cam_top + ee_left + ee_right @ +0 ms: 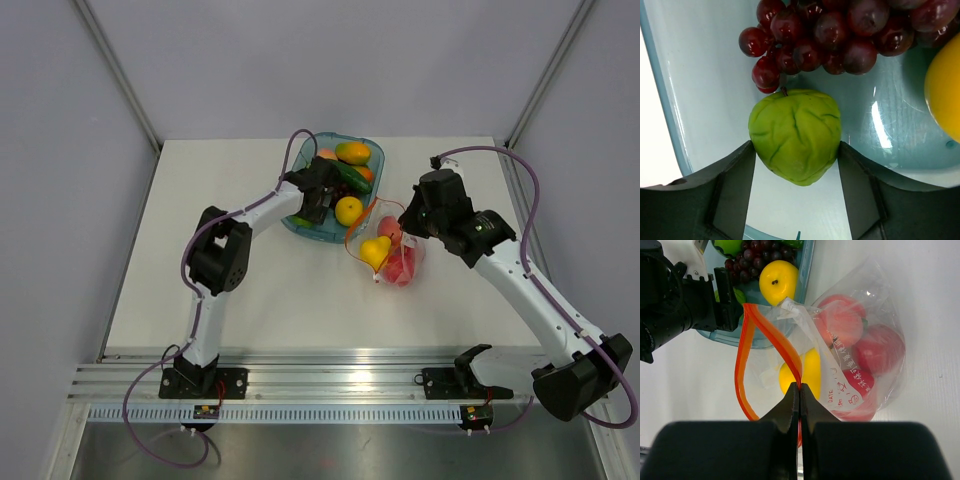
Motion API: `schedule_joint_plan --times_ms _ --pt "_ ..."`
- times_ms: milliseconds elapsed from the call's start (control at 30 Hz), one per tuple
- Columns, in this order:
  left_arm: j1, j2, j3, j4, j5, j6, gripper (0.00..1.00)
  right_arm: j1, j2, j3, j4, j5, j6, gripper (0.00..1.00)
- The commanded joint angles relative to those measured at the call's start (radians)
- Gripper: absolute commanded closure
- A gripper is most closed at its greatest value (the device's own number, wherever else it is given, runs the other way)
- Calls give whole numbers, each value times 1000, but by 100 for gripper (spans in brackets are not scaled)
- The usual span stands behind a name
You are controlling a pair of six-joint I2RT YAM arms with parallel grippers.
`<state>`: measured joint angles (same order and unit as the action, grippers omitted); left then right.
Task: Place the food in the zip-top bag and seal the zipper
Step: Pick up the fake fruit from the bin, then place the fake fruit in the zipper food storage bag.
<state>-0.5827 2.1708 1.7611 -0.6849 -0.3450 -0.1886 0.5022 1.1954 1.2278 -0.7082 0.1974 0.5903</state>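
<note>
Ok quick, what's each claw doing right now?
Left gripper: closing on the green fruit in the blue tray.
Right gripper: shut, pinching the zipper of the zip-top bag.

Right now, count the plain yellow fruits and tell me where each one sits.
2. One yellow fruit lies in the blue tray; a second yellow fruit sits inside the zip-top bag. The left arm covers part of the tray, so more may be hidden.

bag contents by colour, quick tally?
In the bag:
Yellow fruit: 1
Red or pink fruit: 3
Total: 4
</note>
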Motion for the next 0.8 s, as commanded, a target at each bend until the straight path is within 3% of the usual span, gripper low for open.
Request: schedule_joint_plan --times_ms 0,400,767 --pt "-2 -78 11 33 -9 -3 51 -1 -2 13 24 10 -6 100" --pt "-8 -364 -71 30 147 -22 57 -1 -19 9 23 8 -3 100" --pt "-106 -643 -183 62 454 -34 57 -1 -11 7 32 4 3 100"
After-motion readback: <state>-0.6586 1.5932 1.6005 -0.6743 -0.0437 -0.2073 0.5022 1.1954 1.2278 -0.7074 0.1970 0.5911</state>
